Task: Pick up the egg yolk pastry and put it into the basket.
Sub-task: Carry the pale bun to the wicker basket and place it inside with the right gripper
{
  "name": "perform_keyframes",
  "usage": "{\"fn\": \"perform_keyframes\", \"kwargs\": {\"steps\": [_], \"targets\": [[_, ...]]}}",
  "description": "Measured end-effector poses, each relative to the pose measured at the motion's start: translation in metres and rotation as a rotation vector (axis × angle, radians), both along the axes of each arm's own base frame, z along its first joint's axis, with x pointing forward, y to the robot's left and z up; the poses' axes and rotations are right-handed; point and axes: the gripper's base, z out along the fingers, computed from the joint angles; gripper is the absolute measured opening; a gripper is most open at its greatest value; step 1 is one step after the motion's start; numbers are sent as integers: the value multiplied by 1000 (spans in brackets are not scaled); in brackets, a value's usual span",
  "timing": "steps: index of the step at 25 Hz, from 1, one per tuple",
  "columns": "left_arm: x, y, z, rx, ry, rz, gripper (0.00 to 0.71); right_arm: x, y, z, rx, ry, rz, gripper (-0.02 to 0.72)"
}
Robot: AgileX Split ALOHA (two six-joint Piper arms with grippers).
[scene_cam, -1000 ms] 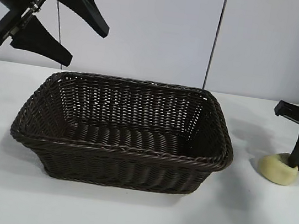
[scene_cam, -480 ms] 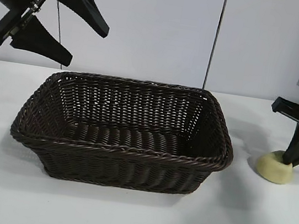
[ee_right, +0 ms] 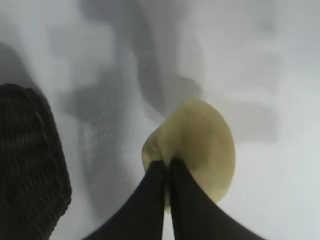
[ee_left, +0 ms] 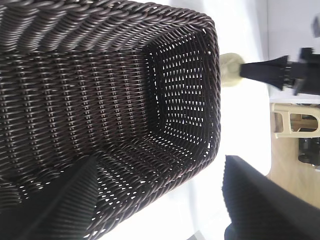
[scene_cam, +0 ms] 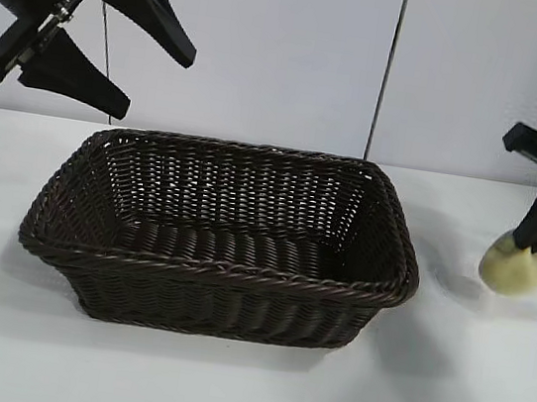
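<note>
Right hand point(scene_cam: 525, 249), at the far right of my exterior view: its two dark fingers are pinched together on the egg yolk pastry point(scene_cam: 514, 271), and I hold it clear of the desk point(scene_cam: 223, 385), with its soft shadow lying on the white surface below. In my right wrist view the same hand point(ee_right: 167, 162) shows both fingertips pressed nearly touching into the near edge of the pale yellow dome point(ee_right: 195, 150), which hangs tilted beneath them; the pastry's rim bulges slightly where the fingers bite in. One corner of the basket point(ee_right: 30, 165) enters that view at the side, apart from the pastry.

Basket point(scene_cam: 219, 229): dark brown woven wicker, rectangular, sloping walls, braided rim, resting on the desk at the centre of the exterior view. I see nothing inside it. The pastry hangs just beyond its right end, outside the rim and not touching it.

Left hand point(scene_cam: 148, 59): I keep it raised above the basket's left rear corner, fingers spread wide apart and gripping nothing. Its wrist view looks down into the basket interior point(ee_left: 115, 100), with the pastry point(ee_left: 231, 69) visible past the far rim, caught by the right hand's fingertips point(ee_left: 250, 70).
</note>
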Motion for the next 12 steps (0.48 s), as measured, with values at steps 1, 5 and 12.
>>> {"fn": "perform_keyframes", "kwargs": {"steps": [1, 5, 12], "targets": [[0, 0, 0, 0, 0, 0, 511, -1, 1, 8, 14, -12, 5, 21], [0, 0, 0, 0, 0, 0, 511, 1, 14, 29, 41, -45, 53, 21], [0, 0, 0, 0, 0, 0, 511, -4, 82, 32, 45, -68, 235, 21]]}}
